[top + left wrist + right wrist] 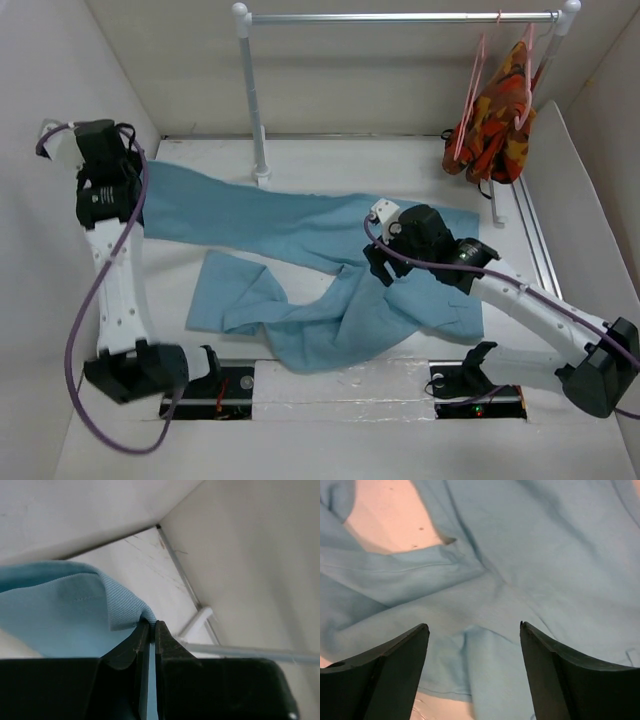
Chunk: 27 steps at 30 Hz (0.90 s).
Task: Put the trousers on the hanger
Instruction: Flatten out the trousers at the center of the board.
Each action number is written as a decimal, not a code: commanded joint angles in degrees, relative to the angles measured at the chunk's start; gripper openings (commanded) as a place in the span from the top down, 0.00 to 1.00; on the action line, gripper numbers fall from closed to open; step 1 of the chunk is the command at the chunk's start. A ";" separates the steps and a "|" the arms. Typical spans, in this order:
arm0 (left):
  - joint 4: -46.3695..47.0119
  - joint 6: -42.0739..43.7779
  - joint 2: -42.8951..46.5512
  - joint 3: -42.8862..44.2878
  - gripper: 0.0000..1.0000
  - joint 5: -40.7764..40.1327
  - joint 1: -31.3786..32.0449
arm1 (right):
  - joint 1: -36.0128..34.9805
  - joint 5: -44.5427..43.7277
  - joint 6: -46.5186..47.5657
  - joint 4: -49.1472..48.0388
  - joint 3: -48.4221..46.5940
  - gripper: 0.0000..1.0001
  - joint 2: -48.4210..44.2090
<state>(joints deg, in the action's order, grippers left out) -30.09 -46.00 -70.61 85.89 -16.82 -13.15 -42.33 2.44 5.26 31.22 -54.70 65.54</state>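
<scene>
white walls, metal rail, white table

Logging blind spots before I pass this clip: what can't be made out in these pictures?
- Top view: the left tool is hidden under the left arm. Only the left wrist view shows it shut on the trousers.
- Top view: the hanger is thin and seen edge-on, so its shape is unclear.
- Right wrist view: it cannot be told whether the open right tool touches the trousers.
</scene>
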 commanded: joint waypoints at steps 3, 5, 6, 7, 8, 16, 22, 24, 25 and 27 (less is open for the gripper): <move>2.50 4.60 -27.88 15.36 1.00 -1.02 -1.62 | 5.24 -1.12 0.90 3.85 -4.54 0.37 -3.93; 0.47 5.04 -35.53 22.01 1.00 -1.64 -2.14 | 8.12 -4.17 -2.33 4.81 -3.84 0.81 -6.90; 0.90 5.48 -41.57 26.13 1.00 -1.29 -2.15 | 9.35 -4.80 -3.40 4.64 -3.14 0.96 -8.05; 1.34 5.48 -43.80 26.70 1.00 -0.76 -2.15 | 10.93 -5.07 -4.45 4.55 -1.39 1.00 -8.84; 2.39 5.83 -45.22 26.96 0.86 1.24 -2.15 | 15.04 -4.38 -5.16 4.46 -0.51 1.00 -9.46; 4.94 9.87 -47.27 26.36 0.29 3.01 2.94 | 39.40 4.32 -14.30 -7.65 10.13 0.35 -7.19; 19.61 7.07 -27.42 -0.86 0.35 10.39 16.64 | 55.21 1.01 -15.36 -15.48 9.61 0.21 5.98; 23.30 6.97 -21.36 -10.80 0.37 11.37 25.22 | 57.70 0.73 -15.01 -17.51 8.47 0.20 11.96; 23.14 7.84 -19.67 -13.00 0.37 10.93 28.41 | 58.49 0.73 -15.01 -17.95 6.90 0.19 14.07; 20.53 8.99 -16.16 -17.74 0.37 7.96 36.65 | 58.50 3.17 -14.75 -19.53 5.22 0.18 19.96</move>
<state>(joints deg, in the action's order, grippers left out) -10.92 -38.30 -90.63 73.91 -8.51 16.43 15.99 3.92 -9.13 18.26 -45.56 81.45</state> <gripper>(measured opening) 0.632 0.815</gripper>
